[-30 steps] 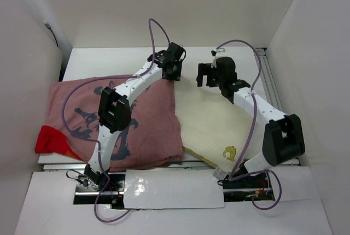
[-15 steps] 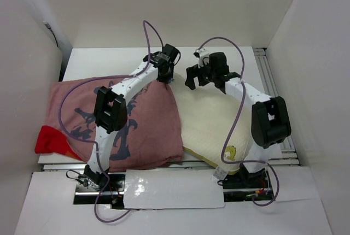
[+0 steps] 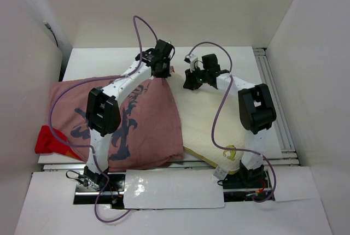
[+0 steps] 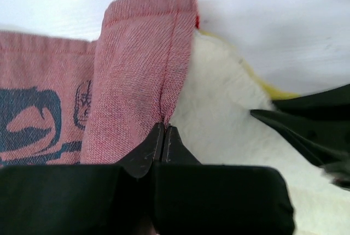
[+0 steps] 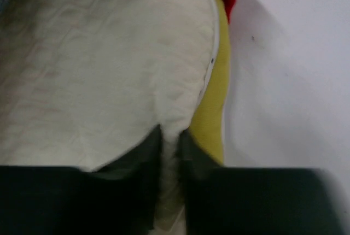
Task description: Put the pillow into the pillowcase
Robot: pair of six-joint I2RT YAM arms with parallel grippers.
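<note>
Where the two arms meet in the upper middle of the top view, each gripper has cloth in its tips. The left gripper is pressed tight on a fold of the pillowcase, at the case's top right corner. In the left wrist view its two tips touch, with the pink-red fold pinched between them and running up toward the top of the frame.

The pillowcase lies on the table in the left half of the top view. Its faded side faces up, with dark marks on it, and a bright red corner shows at the lower left. The pillow lies just to the right, in the middle of the frame. Its left side is hidden by the case's right edge. A small yellow emblem sits near the pillow's lower right corner.

The right gripper is at the pillow's top left corner, near the left gripper. The right wrist view is blurry, but the tips seem to pinch the white pillow cloth. The yellow edge is just to the right of them. A bit of red case peeks in at the top of that frame.
</note>
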